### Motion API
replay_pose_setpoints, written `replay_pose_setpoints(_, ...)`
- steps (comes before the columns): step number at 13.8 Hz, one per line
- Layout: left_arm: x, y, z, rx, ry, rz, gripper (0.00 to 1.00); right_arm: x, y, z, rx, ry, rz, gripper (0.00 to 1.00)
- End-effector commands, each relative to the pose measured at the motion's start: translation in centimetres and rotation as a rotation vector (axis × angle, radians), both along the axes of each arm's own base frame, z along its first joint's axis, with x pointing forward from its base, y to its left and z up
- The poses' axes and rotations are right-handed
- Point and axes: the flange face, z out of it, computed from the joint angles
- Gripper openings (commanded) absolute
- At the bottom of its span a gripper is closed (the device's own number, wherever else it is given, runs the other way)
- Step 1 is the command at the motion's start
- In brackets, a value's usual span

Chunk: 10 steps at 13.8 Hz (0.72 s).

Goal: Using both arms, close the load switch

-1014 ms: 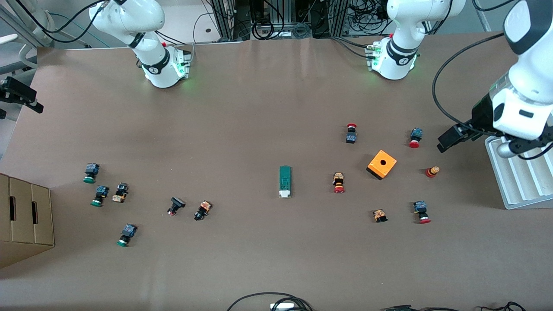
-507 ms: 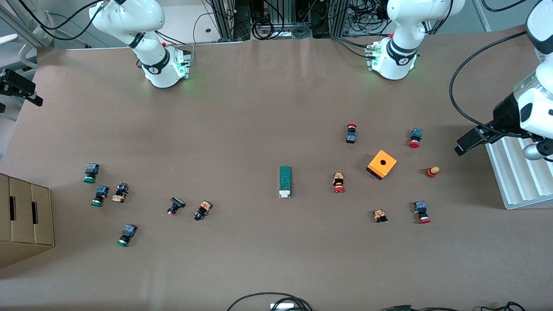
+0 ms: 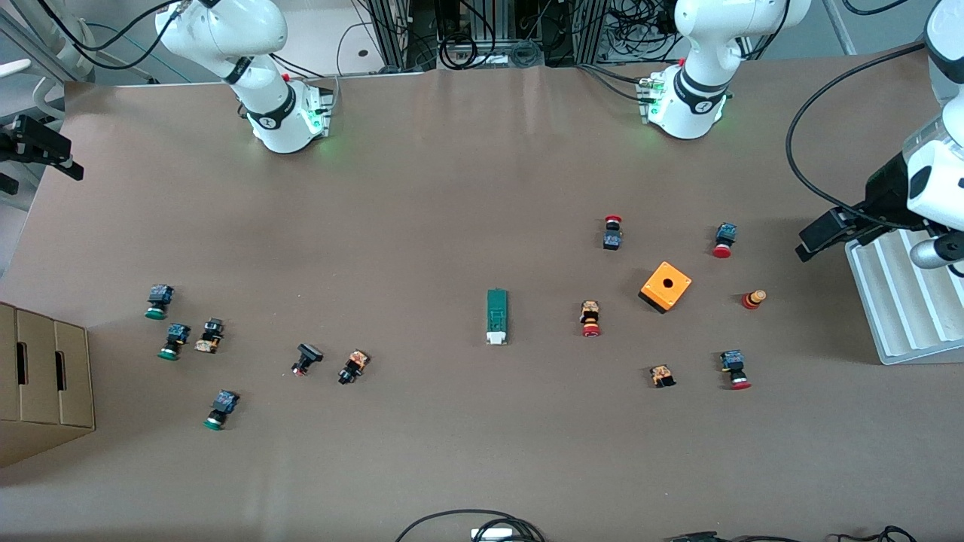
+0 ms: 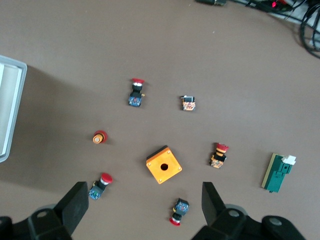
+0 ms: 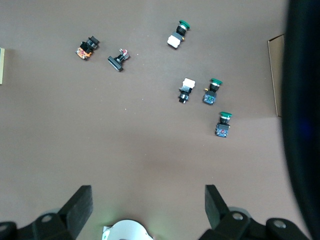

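Both arms have pulled outward, jaws spread on the left gripper (image 4: 141, 204) and right gripper (image 5: 148, 202), well away from the load switch (image 3: 496, 316), which lies flat on the table (image 3: 452, 188); whether it is closed cannot be told.

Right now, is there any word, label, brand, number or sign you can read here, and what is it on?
None can be read.
Small round marks on the two arm bases: too small to read.
Green load switch and orange box: no visible text.

A brown table (image 3: 452, 188) fills the scene, with tangled black cables (image 3: 482, 38) along its robot-side edge.
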Motion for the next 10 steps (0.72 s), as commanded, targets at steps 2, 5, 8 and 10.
replay_pose_setpoints(2,-0.5,0.7,0.2,0.078,0.024,-0.019,1.00,-0.2,0.1,0.6,-0.019,0.008,0.014,1.00)
replay_pose_setpoints(5,-0.5,1.5,1.1,0.115,0.007,-0.010,1.00,-0.3,-0.3,0.7,-0.019,0.007,0.004,1.00)
replay_pose_setpoints(8,-0.7,5.4,1.8,0.083,-0.004,0.054,1.00,-0.3,-0.5,0.7,-0.019,0.007,0.005,1.00)
replay_pose_setpoints(10,-0.9,5.9,2.1,0.023,-0.011,0.043,1.00,-0.3,-0.6,0.7,-0.018,0.007,0.004,1.00)
